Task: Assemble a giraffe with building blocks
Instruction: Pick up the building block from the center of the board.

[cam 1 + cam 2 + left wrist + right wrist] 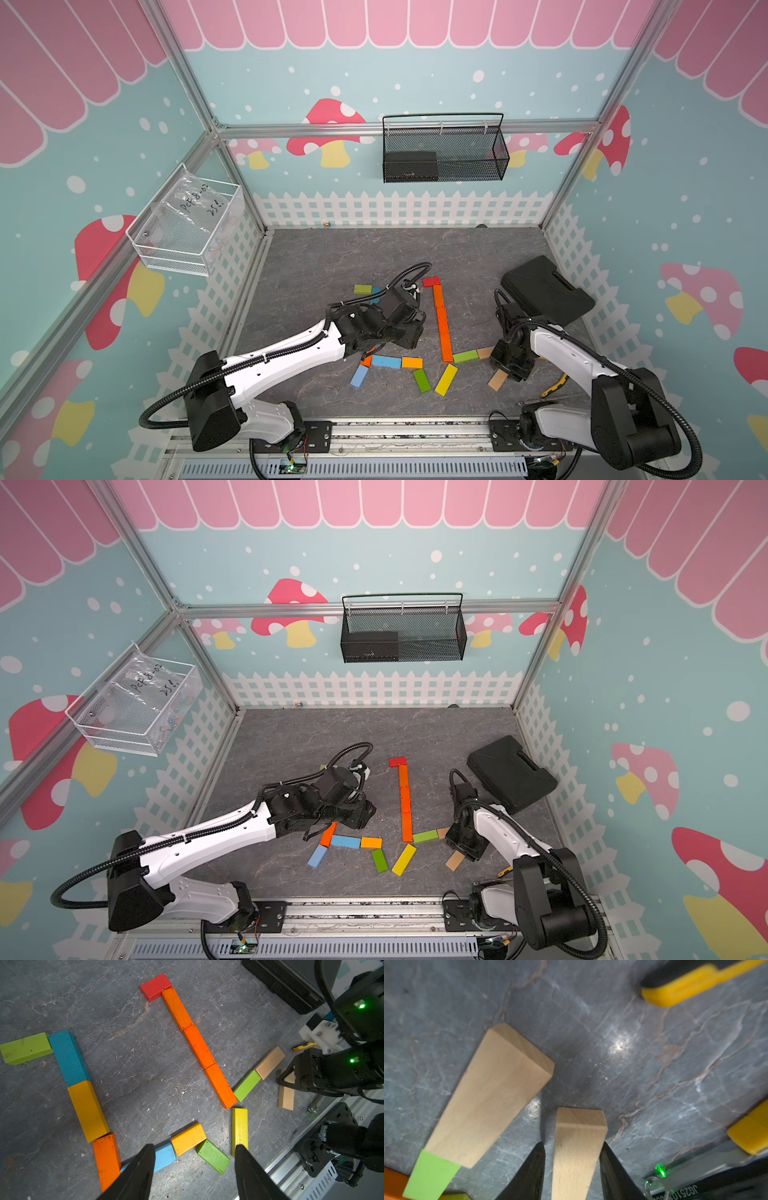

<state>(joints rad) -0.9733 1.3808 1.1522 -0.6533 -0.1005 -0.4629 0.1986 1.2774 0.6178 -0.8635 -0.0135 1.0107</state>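
A grey, marble-veined stone-look floor (332, 257) carries flat, rectangular wooden building blocks with squared edges and scuffed matte paint. 3 orange blocks (442, 324) lie end to end in a straight column. A red block (431, 282) caps the far end, set crosswise. From the column's near end, a lime green block (465, 356) and a plain tan block (485, 353) run end to end toward the right arm. A yellow block (446, 379), a darker green block (421, 380), an amber block (412, 363), a mid-blue block (386, 361) and a pale blue block (359, 376) lie nearby at loose angles.

The right gripper (573, 1144) points down over a loose tan block (577, 1147) of bare, fine-grained wood lying on the floor. Its black tapered jaws stand astride the block, not clamped: 1 finger is against the edge and a sliver of floor shows beside the other. The left gripper (195, 1146) hangs above the amber and blue blocks, jaws wide apart and empty. Smooth yellow-handled pliers (685, 987) lie near the loose tan block. A black textured plastic case (548, 291) sits farther back on the right.
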